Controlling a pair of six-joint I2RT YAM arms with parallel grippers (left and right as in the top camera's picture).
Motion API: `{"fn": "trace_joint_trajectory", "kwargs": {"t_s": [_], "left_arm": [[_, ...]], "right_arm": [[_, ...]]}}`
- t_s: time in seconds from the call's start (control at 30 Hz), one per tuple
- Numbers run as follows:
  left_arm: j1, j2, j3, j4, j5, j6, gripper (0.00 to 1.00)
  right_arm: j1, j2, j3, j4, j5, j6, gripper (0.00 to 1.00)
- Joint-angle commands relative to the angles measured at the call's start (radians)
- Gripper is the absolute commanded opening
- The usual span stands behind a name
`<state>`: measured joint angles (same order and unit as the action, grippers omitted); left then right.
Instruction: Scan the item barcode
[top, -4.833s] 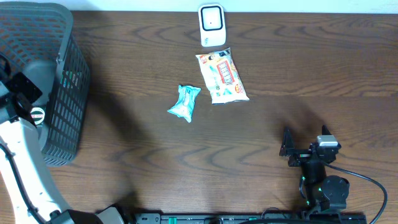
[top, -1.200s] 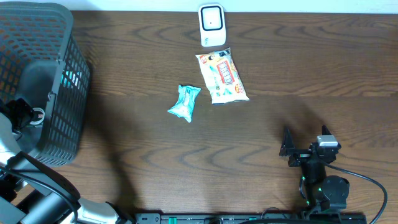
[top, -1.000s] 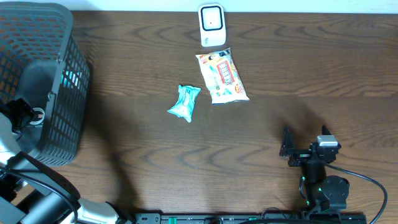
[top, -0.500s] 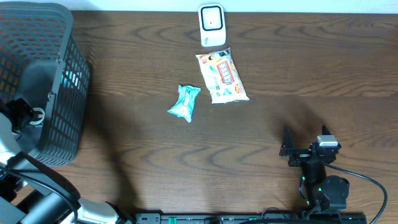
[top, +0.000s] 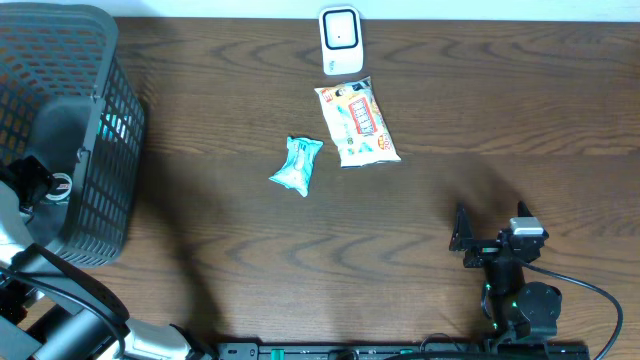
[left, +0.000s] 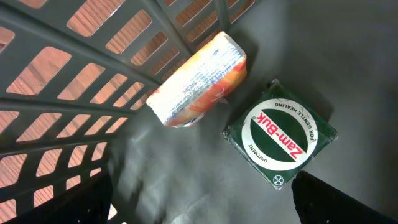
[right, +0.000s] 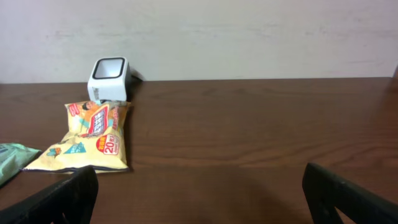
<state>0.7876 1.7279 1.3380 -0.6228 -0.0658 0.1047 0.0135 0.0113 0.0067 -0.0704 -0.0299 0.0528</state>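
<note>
- Basket: one, at the left end of the table.
- Ointment box: one, green and square, flat on the basket floor. The label faces up, its lettering running diagonally in the left wrist view.
- Orange packet: one, just beside the box, long axis diagonal, lying along the mesh wall.
- Left claw: above both, spread, holding nothing.
- Scanner: one, at the far edge.
- Snack bag: one, long axis pointing at the scanner.
- Teal packet: one, near the snack bag.
- Right claw: spread, empty.
</note>
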Motion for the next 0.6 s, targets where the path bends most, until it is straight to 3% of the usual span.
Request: {"fn": "trace_joint_trajectory", "kwargs": {"t_s": [0.0, 0.57], "left_arm": [[0.003, -0.002, 0.013, 0.003, -0.033, 0.011, 0.91], [0.003, -0.054, 0.014, 0.064, -0.027, 0.015, 0.91]], "right_arm": [[0.008, -0.005, -0.001, -0.004, -0.006, 0.013, 0.99], [0.009, -0.005, -0.001, -0.004, -0.006, 0.014, 0.99]]}}
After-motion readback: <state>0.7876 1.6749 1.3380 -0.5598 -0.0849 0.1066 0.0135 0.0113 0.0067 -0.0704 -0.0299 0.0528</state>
